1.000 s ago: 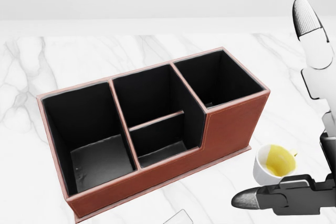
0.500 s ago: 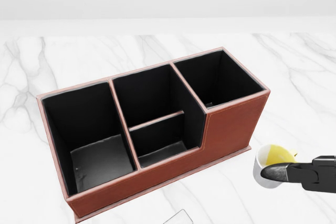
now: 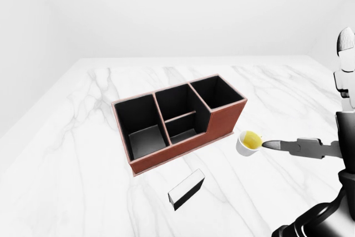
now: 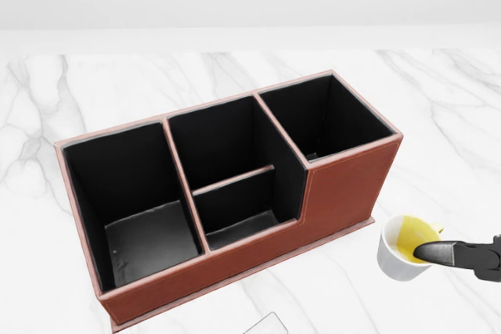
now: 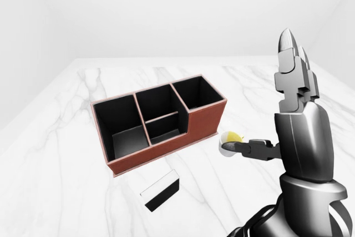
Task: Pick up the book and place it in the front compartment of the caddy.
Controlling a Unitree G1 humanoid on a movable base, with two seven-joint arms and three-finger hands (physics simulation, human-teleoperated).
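Observation:
The book [image 3: 186, 188], small and dark with white page edges, lies flat on the marble below the caddy; only its corner [image 4: 262, 326] shows in the head view. The brown caddy [image 3: 222, 117] has black compartments: a left one, a right one, and a middle one split by a low divider. My right hand [image 5: 265, 95] is open and empty at the right, fingers [image 5: 288, 54] upright and the thumb [image 4: 438, 253] stretched over a white cup. It is well right of the book and the caddy. My left hand does not show.
A white cup [image 3: 247, 142] with a yellow inside stands on the marble table [image 3: 83, 154] just right of the caddy's lower right corner, under my thumb. White walls lie beyond the table's top edge.
My right hand has drawn back to the right in the head view. Its upright fingers have left that view and only the thumb tip remains over the cup. Caddy and book have not moved.

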